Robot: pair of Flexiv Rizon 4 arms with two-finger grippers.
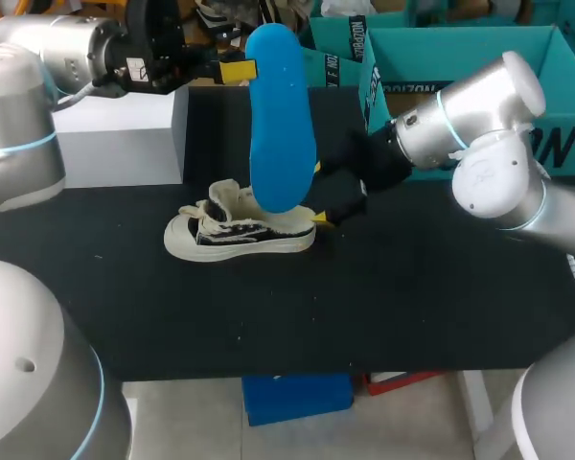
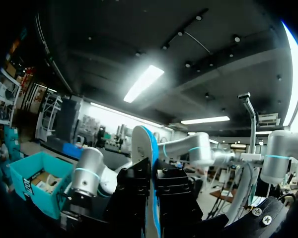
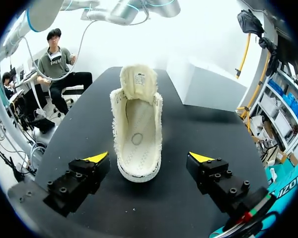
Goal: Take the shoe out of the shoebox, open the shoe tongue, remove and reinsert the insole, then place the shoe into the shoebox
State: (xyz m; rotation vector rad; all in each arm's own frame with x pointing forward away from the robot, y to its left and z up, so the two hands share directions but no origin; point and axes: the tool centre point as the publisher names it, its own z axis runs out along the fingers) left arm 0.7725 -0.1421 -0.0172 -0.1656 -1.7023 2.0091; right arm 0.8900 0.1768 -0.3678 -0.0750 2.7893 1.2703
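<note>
A cream low-top shoe (image 1: 240, 232) with black side markings lies on the black table (image 1: 412, 307), toe to the left. In the right wrist view the shoe (image 3: 137, 129) shows its bare inner lining, with the tongue (image 3: 138, 82) folded up at the far end. The blue insole (image 1: 280, 115) hangs upright over the shoe, its lower end well above the shoe's opening. My left gripper (image 1: 241, 70) is shut on the insole's upper end; the left wrist view shows the insole (image 2: 150, 148) edge-on between the black fingers (image 2: 134, 193). My right gripper (image 3: 149, 158) stands open at the heel, its fingers apart from the shoe on either side (image 1: 318, 194).
A white block (image 1: 120, 144) stands at the back left of the table, also seen ahead of the right gripper (image 3: 208, 87). The teal shoebox (image 1: 460, 57) sits at the back right, behind my right arm. The table's front half is bare black mat.
</note>
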